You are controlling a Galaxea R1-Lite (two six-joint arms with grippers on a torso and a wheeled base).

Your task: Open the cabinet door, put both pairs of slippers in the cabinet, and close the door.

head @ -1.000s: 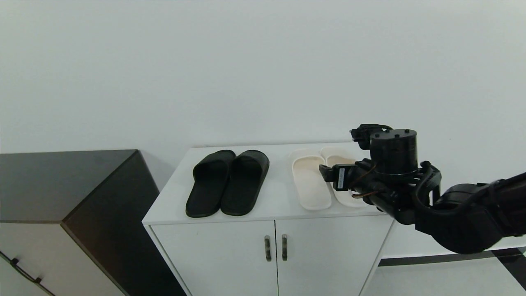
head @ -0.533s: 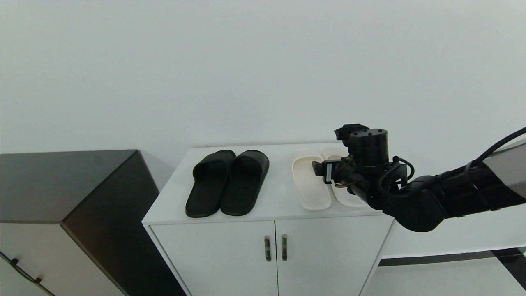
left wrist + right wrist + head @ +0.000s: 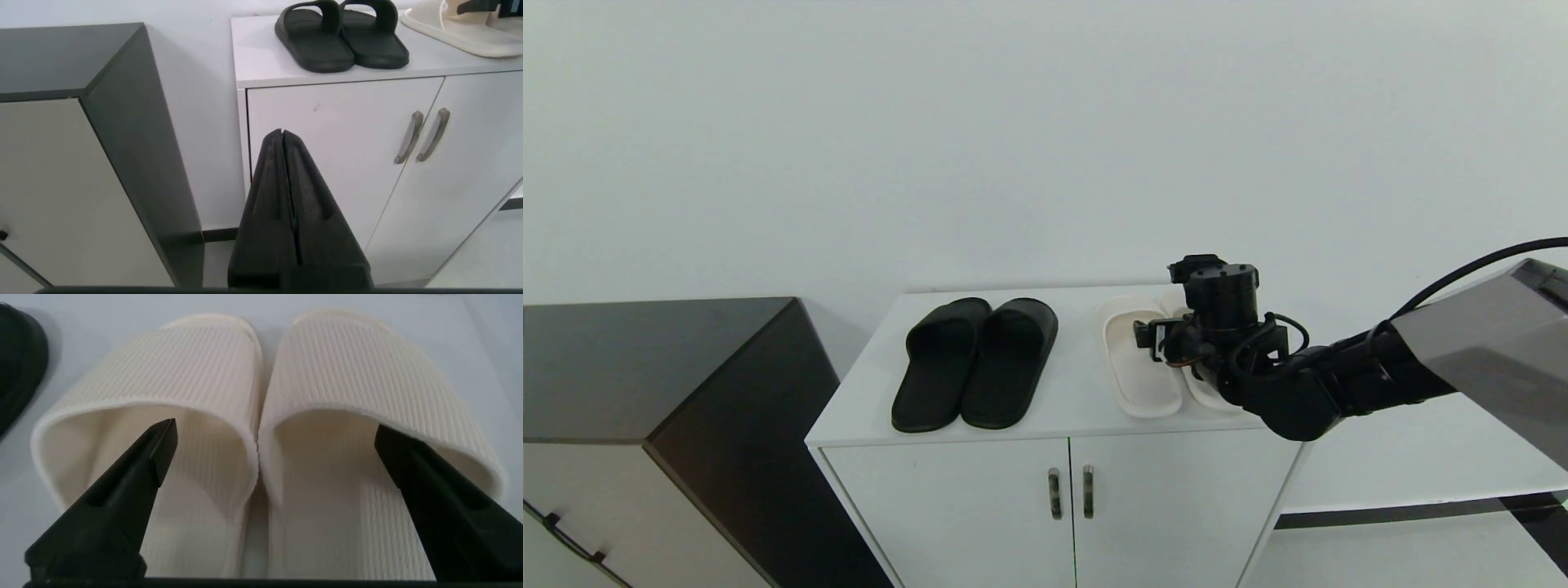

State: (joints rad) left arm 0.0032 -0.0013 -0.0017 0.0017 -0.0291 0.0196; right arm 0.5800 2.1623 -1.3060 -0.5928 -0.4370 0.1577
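Slippers in two pairs, cream [image 3: 1141,371] and black [image 3: 974,365], sit side by side atop a white cabinet [image 3: 1068,400] whose twin doors [image 3: 964,510] are shut. The right gripper [image 3: 276,433], spread wide, hovers over the cream pair, a finger toward each strap, apparently to take both in one grasp. The left gripper [image 3: 283,137], pressed closed and empty, hangs low before the doors.

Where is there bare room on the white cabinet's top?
Bare strip between the black slippers and the cream slippers; a narrower one left of the black pair. The right end is crowded: the open right gripper hangs over the cream pair.
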